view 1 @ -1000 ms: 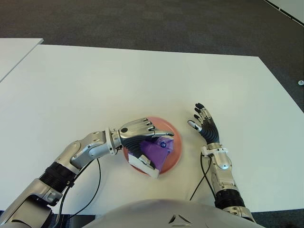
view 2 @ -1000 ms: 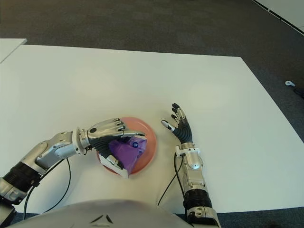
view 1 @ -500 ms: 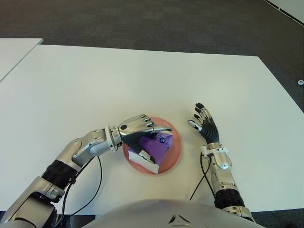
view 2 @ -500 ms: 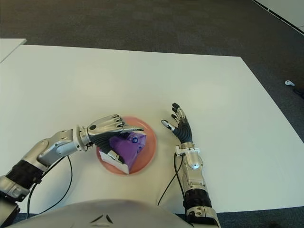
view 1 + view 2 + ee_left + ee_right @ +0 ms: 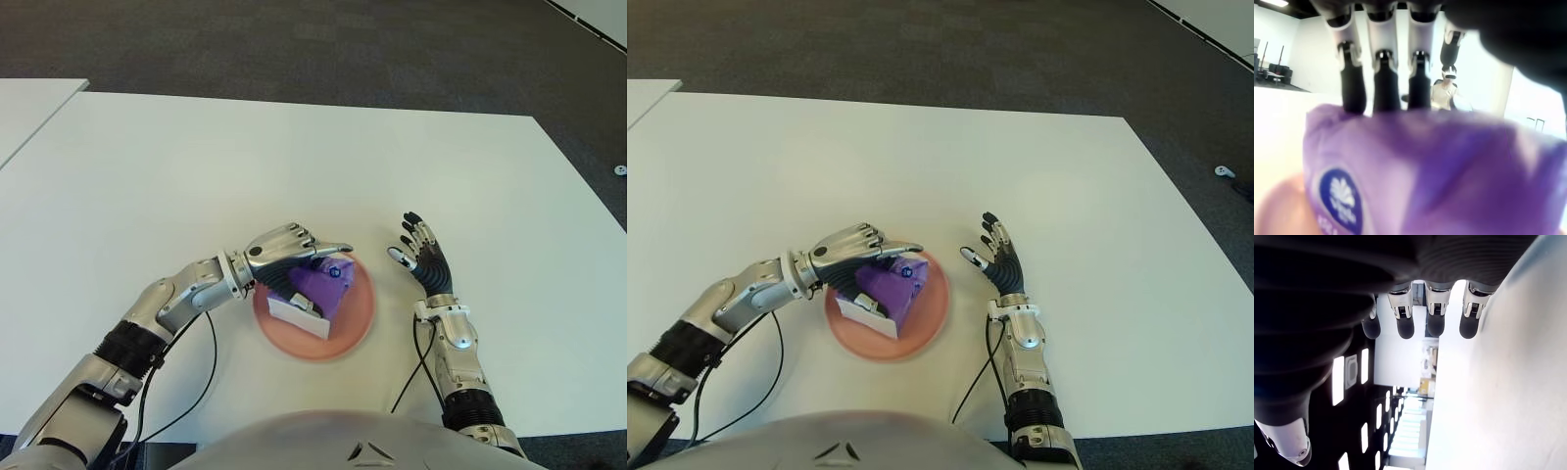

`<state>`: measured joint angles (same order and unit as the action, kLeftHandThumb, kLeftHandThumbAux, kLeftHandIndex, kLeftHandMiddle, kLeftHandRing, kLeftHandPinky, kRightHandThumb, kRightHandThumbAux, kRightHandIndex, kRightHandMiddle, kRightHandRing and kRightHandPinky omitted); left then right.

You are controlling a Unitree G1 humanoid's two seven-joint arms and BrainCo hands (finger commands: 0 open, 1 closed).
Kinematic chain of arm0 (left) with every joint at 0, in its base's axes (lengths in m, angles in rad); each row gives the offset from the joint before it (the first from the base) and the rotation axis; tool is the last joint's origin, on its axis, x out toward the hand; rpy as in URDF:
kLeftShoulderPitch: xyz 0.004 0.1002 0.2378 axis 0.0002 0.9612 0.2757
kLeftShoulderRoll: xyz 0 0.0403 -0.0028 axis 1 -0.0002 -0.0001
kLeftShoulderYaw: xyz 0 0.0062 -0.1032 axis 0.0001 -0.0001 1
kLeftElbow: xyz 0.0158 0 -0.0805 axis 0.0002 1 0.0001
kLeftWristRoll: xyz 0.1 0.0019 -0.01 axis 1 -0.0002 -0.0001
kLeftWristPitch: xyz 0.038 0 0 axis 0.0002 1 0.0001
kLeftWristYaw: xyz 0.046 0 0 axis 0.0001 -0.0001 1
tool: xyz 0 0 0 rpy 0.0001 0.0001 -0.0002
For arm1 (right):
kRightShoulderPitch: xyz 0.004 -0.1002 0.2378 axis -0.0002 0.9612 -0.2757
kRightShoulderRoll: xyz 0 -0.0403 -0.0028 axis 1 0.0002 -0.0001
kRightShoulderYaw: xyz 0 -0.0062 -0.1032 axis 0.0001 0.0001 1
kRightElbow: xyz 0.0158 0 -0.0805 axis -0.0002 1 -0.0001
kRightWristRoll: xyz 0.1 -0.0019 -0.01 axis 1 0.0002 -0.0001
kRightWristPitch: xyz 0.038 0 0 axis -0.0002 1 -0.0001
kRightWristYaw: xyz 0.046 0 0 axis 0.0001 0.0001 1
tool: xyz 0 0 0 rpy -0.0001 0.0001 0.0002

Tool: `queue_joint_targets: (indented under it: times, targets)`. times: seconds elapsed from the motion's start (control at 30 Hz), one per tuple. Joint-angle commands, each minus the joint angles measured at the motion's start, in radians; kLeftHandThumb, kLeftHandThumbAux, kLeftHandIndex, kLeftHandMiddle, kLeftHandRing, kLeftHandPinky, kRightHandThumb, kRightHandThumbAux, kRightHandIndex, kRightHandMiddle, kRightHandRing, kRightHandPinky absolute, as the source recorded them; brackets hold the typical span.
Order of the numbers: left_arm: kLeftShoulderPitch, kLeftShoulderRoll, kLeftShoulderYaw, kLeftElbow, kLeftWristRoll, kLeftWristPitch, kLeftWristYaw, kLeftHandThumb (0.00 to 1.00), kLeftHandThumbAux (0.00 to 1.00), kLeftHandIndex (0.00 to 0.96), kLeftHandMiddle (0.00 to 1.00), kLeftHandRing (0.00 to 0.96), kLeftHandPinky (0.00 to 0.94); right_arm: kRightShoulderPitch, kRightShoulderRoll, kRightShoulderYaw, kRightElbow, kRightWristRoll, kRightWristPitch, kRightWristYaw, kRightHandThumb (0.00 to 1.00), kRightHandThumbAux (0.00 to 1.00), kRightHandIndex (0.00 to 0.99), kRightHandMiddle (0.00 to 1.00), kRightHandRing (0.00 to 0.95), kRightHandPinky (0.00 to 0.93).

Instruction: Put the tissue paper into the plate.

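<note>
My left hand (image 5: 286, 257) is over the pink plate (image 5: 351, 328) now, fingers (image 5: 1383, 73) spread out across the top of the purple tissue pack (image 5: 313, 292). The pack sits under my palm inside the plate, its white end toward my body, though I cannot tell whether it touches the plate's floor. My right hand (image 5: 423, 260) shows just to the right of the plate above the white table (image 5: 294, 157), fingers spread and holding nothing.
</note>
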<state>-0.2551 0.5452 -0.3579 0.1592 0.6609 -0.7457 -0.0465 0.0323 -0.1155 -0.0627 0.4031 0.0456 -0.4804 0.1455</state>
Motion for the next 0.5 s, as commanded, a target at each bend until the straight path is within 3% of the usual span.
queue_joint_targets:
  times: [0.03,0.27,0.43,0.5]
  targets:
    - [-0.043,0.057,0.100,-0.079,-0.243,0.065,-0.129,0.000,0.377,0.000,0.000,0.000,0.000,0.047,0.028,0.009,0.090,-0.003,0.041,-0.008,0.000,0.628,0.000,0.000,0.000,0.000]
    - [-0.023,0.031,0.152,-0.136,-0.568,0.248,-0.295,0.000,0.459,0.000,0.000,0.000,0.000,0.047,0.039,0.014,0.087,-0.005,0.044,-0.016,0.002,0.596,0.000,0.000,0.000,0.000]
    - [-0.105,0.015,0.203,-0.073,-0.722,0.271,-0.378,0.000,0.515,0.000,0.000,0.000,0.000,0.044,0.044,0.016,0.086,-0.001,0.049,-0.016,0.011,0.574,0.000,0.000,0.000,0.000]
    - [-0.107,0.010,0.220,-0.088,-0.770,0.299,-0.407,0.000,0.533,0.000,0.000,0.000,0.000,0.042,0.047,0.016,0.088,-0.002,0.052,-0.019,0.014,0.566,0.000,0.000,0.000,0.000]
